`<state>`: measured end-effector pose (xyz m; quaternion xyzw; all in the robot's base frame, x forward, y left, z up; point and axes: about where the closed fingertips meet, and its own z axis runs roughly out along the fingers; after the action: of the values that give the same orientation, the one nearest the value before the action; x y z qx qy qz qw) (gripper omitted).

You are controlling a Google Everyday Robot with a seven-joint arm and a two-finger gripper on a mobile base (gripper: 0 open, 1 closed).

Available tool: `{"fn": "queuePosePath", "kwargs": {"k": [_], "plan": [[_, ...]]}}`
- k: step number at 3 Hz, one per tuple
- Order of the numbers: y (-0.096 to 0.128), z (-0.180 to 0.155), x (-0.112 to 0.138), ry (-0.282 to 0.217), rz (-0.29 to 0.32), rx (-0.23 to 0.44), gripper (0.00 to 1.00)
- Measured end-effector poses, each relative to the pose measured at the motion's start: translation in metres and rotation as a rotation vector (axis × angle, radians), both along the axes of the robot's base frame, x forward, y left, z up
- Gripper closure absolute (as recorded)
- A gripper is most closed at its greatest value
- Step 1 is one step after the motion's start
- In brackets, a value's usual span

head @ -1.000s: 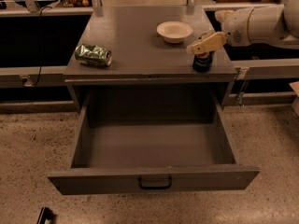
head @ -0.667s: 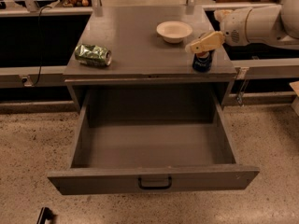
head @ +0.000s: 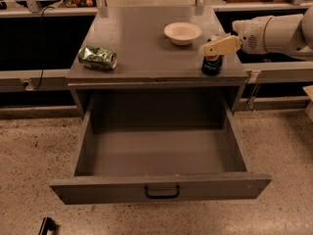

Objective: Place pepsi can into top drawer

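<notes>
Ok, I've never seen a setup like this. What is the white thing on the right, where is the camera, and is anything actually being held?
That is a robot arm reaching in from the right. Its tan tip is the end effector, the grasping part; it sits at the top of the pepsi can, which stands upright near the right front corner of the grey cabinet top. Whether it grips the can cannot be told. There is one camera, looking down at the cabinet from the front. Also on top: a dented green can lying on its side at the left, and a white bowl behind the pepsi can. Below, the top drawer is pulled open with nothing in it.
</notes>
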<state>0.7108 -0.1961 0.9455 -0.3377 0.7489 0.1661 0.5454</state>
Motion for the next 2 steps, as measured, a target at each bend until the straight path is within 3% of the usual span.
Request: {"fn": "queuePosePath", "kwargs": {"k": [1, 2], "plan": [[-0.01, -0.01, -0.007, 0.047, -0.031, 0.015, 0.25], [-0.007, -0.03, -0.01, 0.089, -0.022, 0.017, 0.5]]}}
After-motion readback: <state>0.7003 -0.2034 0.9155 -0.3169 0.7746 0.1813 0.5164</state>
